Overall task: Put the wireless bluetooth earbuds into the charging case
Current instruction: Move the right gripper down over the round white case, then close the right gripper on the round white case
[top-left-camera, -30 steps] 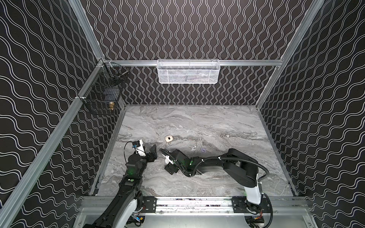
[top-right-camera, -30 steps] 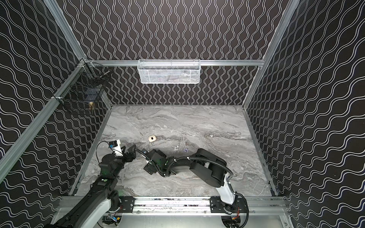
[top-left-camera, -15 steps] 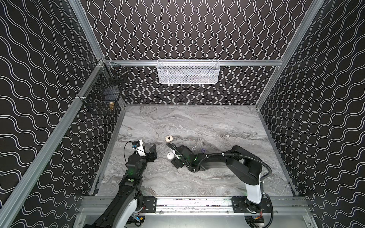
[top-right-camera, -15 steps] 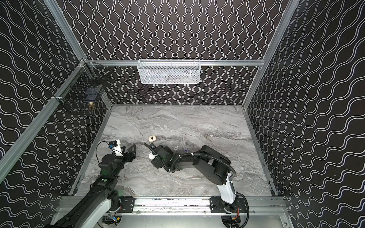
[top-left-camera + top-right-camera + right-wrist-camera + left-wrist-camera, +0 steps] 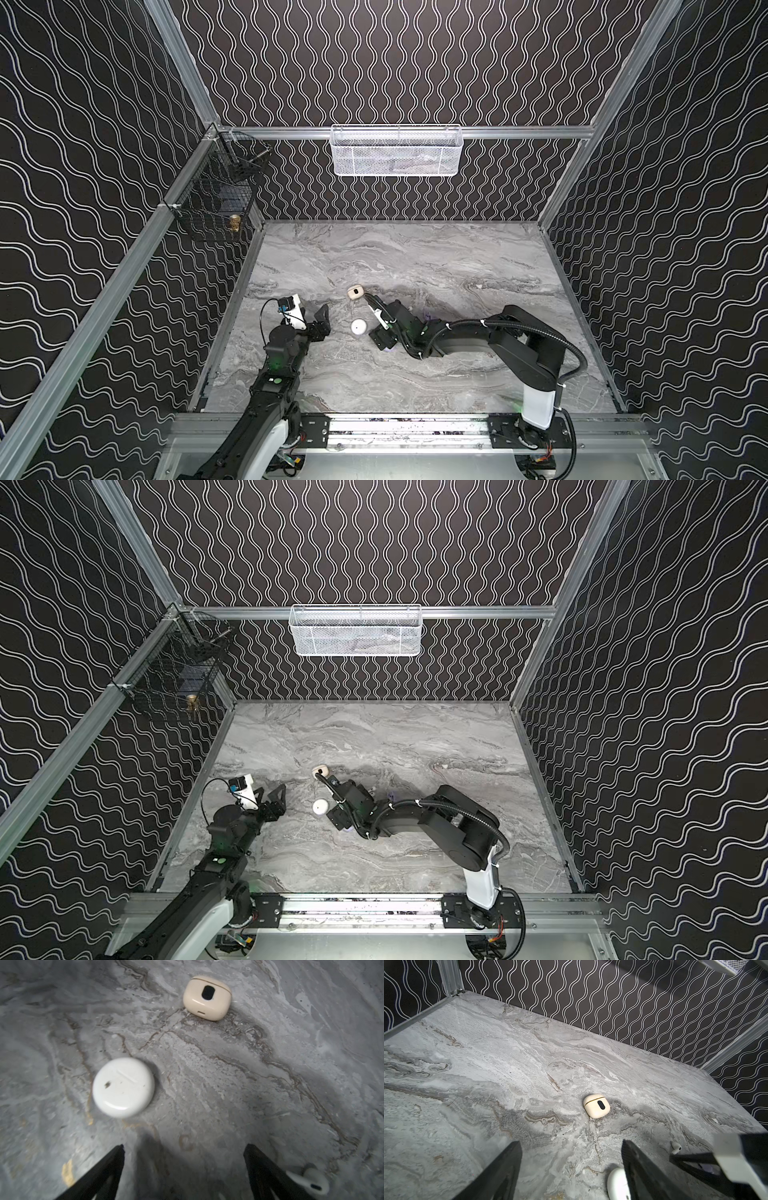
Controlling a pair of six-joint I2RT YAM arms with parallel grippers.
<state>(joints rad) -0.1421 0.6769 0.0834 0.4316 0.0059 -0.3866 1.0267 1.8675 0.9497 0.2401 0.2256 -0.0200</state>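
Two closed charging cases lie on the marble table. A beige squarish case (image 5: 355, 293) (image 5: 207, 997) with a black oval mark is farther back. A white round case (image 5: 358, 327) (image 5: 123, 1087) lies nearer. My right gripper (image 5: 371, 319) (image 5: 185, 1147) is open and empty, just right of the white case, its cable reaching toward the beige one. One white stemmed earbud (image 5: 309, 1182) (image 5: 676, 1147) lies beside that gripper's outer finger. My left gripper (image 5: 315, 318) (image 5: 571, 1142) is open and empty, left of the white case (image 5: 617, 1183).
A pale lavender item (image 5: 389, 351) peeks out from under the right gripper's body. A white mesh basket (image 5: 395, 151) hangs on the back wall and a black wire basket (image 5: 216, 199) on the left wall. Metal rails edge the table.
My right gripper has swung from the front toward the back, uncovering the white round case, which lies on the table. The left arm has not moved.
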